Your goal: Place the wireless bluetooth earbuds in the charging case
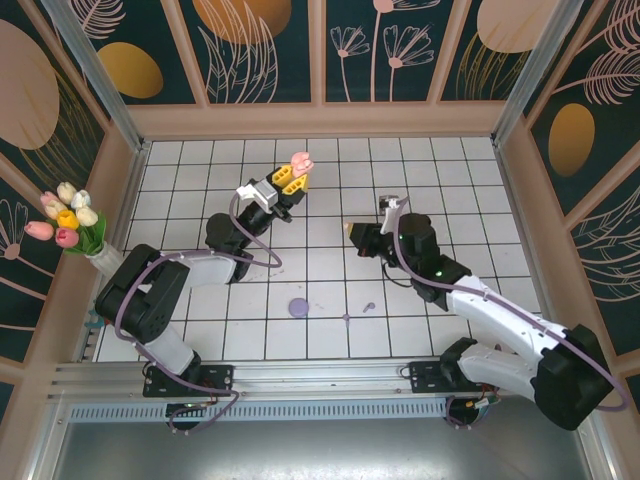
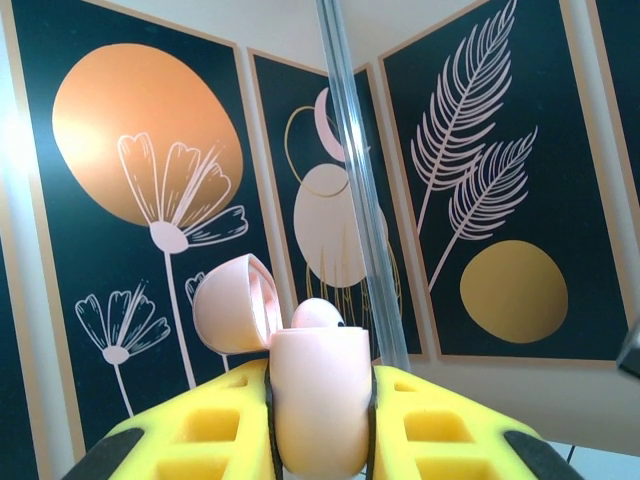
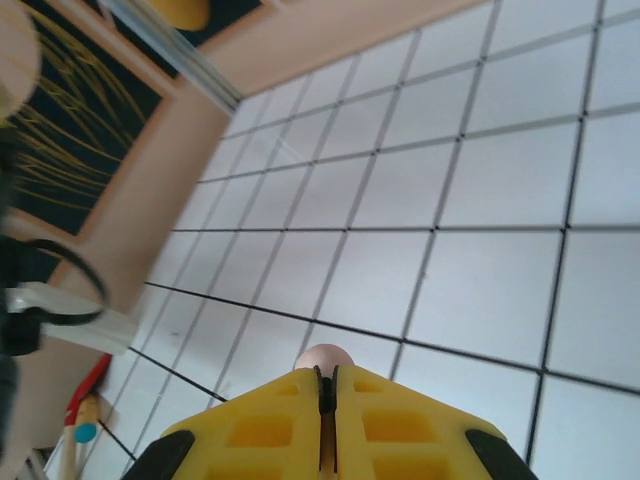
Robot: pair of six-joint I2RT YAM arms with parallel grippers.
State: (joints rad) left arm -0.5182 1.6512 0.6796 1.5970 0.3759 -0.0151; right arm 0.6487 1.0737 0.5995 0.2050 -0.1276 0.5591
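Note:
My left gripper [image 1: 291,177] is raised over the far middle tiles, shut on the pale pink charging case [image 1: 301,160]. In the left wrist view the case [image 2: 320,410] stands upright between the yellow fingers [image 2: 200,430], its lid [image 2: 228,305] hinged open to the left. One pink earbud [image 2: 318,312] sits in the case. My right gripper [image 1: 350,230] hovers right of centre, its tip pointing left. Its jaws [image 3: 326,375] are shut on a pink earbud [image 3: 323,356], whose round head pokes out past the fingertips. Two purple earbuds [image 1: 347,319] [image 1: 368,306] lie on the near tiles.
A round purple disc [image 1: 298,308] lies on the near tiles, left of the purple earbuds. A vase of tulips [image 1: 68,225] stands at the left wall. Patterned panels and a wooden rim [image 1: 320,120] enclose the tiled floor.

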